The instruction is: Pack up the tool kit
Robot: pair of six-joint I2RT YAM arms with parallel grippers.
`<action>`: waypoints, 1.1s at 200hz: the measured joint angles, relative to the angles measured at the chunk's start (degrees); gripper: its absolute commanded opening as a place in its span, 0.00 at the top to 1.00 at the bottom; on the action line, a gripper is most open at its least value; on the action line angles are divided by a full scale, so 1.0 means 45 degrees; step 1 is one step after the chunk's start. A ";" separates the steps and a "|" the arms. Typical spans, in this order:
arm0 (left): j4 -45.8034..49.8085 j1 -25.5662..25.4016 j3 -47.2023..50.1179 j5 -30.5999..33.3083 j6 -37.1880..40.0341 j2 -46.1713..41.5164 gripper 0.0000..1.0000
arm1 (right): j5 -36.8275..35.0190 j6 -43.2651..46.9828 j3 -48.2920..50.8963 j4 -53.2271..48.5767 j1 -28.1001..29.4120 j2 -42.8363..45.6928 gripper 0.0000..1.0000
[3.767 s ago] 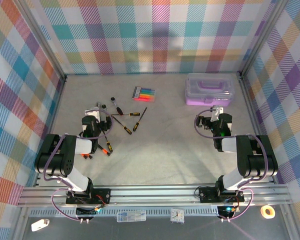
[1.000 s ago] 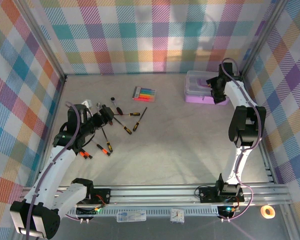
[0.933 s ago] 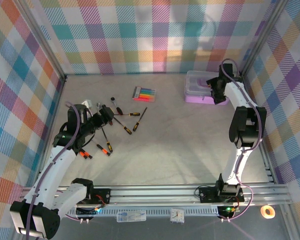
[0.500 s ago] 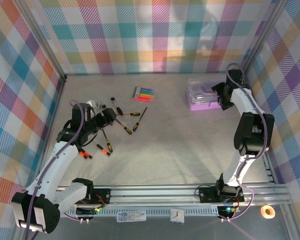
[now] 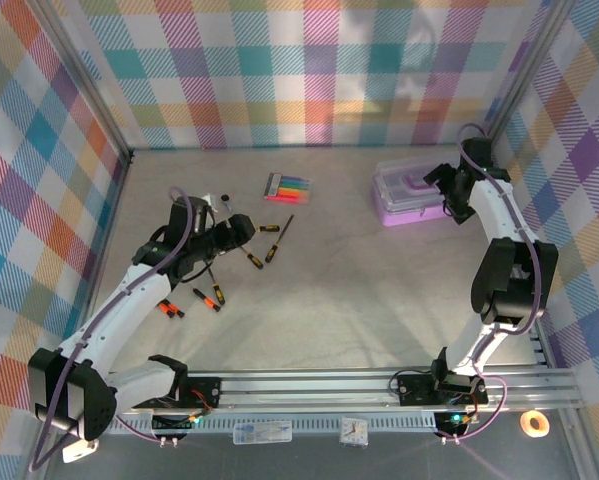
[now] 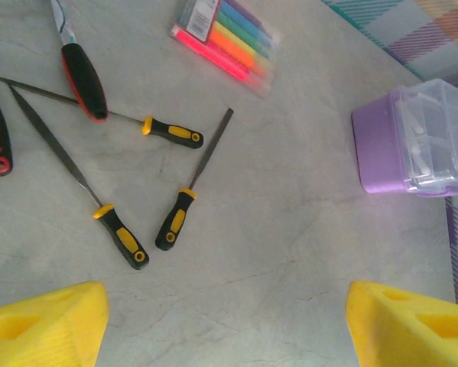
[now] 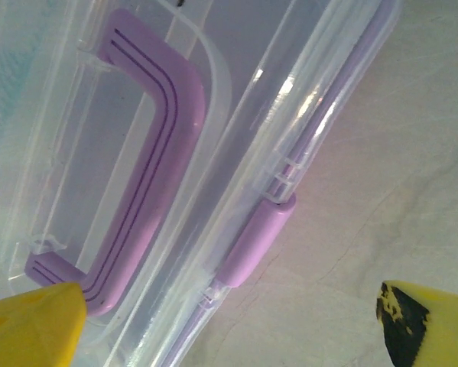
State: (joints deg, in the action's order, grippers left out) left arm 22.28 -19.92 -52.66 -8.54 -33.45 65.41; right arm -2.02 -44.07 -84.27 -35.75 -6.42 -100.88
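Right wrist view: right hand (image 7: pixel 229 325), fingers parted, hangs over the tool kit (image 7: pixel 213 153), latch (image 7: pixel 255 238) dead ahead; left hand (image 6: pixel 229 321), parted too, faces screwdrivers (image 6: pixel 175 220).

Top view: bright, even overhead light, no hard shadows, just soft dark smudges on the table (image 5: pixel 329 290) under the arms. Wide lens, side walls splay toward the edges. Left wrist view: sharp mid-frame, faint thin shadows beside the screwdrivers (image 6: pixel 175 222); left gripper (image 6: pixel 225 329) fingertips (image 6: pixel 45 325) soft, out of focus. Right wrist view: very close, soft overall, white glare streaks on the clear lid of the tool kit (image 7: pixel 251 245), pinkish cast on the table, right gripper (image 7: pixel 229 325) fingertips (image 7: pixel 431 325) blurred.
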 measured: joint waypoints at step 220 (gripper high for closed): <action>0.0845 -0.0860 -0.1540 0.0491 0.0680 0.1103 0.20 | 0.2098 0.2205 0.3249 0.1870 0.1418 0.1180 0.36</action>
State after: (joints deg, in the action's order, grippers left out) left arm 26.09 -23.79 -59.59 -6.33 -30.39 70.37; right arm 7.42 -34.15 -69.65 -27.33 -0.03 -95.57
